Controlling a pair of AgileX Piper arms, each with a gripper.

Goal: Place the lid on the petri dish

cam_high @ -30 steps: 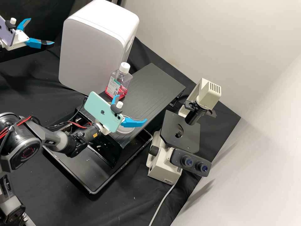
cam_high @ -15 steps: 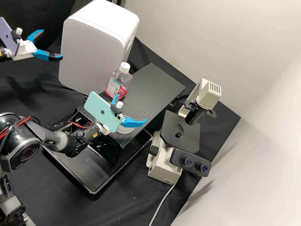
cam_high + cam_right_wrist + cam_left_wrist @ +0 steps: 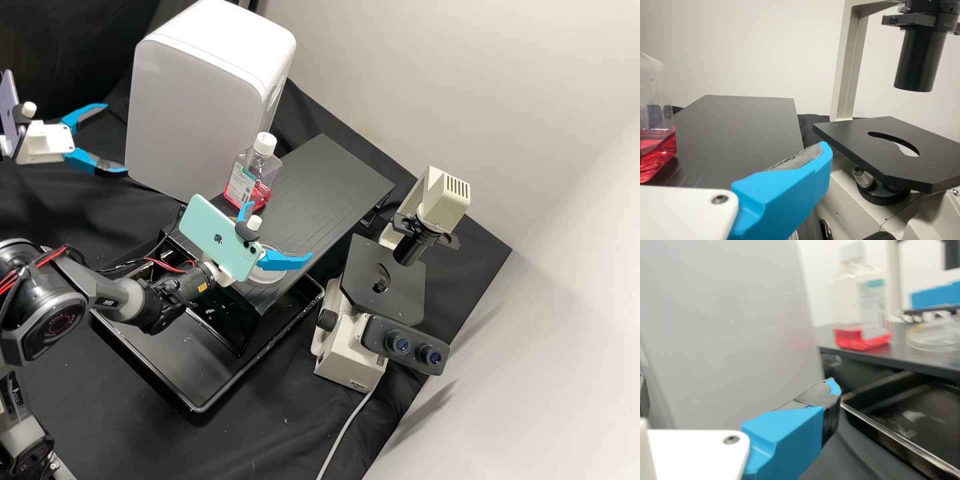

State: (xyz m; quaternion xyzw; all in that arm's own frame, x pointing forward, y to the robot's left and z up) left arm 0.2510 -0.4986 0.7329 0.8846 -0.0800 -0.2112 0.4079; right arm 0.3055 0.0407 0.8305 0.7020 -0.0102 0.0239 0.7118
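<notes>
Petri dish (image 3: 267, 274) is judged lidded and released under the right gripper (image 3: 280, 231), jaws apart like the left gripper (image 3: 100, 139); lifting clear is called for.

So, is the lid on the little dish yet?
Hard to say. The petri dish sits on the black platform under the right gripper, open and holding nothing. The left gripper, also open, hangs by the white box. I cannot tell whether its lid is on, so that step may be left.
</notes>
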